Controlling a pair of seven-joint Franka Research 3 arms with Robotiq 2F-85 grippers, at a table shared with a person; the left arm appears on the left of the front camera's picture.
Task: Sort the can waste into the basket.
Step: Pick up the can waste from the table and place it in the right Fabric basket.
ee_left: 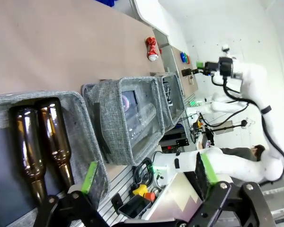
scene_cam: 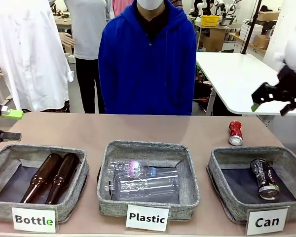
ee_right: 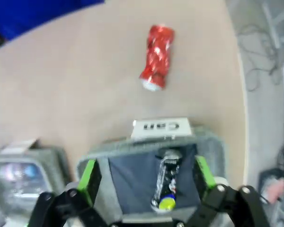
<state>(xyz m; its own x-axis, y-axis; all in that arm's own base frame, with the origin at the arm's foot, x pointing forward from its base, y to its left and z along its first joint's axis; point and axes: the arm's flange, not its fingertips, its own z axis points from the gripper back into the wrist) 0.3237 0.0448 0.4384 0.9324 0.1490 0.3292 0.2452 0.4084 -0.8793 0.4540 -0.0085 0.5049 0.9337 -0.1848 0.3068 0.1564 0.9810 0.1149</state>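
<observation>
A dented red can (scene_cam: 235,133) lies on the brown table just behind the grey "Can" basket (scene_cam: 218,168). Inside that basket a black can (scene_cam: 264,178) with silver ends rests on the dark lining. My right gripper (scene_cam: 271,107) hangs open, high above the table's right end, holding nothing. Its wrist view looks straight down on the red can (ee_right: 157,57), the basket (ee_right: 92,163) and the black can (ee_right: 164,182), with the gripper (ee_right: 146,177) open. My left gripper (scene_cam: 15,125) is open at the far left edge. From the left wrist, the open gripper (ee_left: 147,172) is over the Bottle basket.
The "Bottle" basket (scene_cam: 5,157) holds two brown glass bottles (scene_cam: 52,177). The "Plastic" basket (scene_cam: 104,163) in the middle holds clear plastic bottles (scene_cam: 143,180). A person in a blue hoodie (scene_cam: 147,59) stands at the far side. Open tabletop lies behind the baskets.
</observation>
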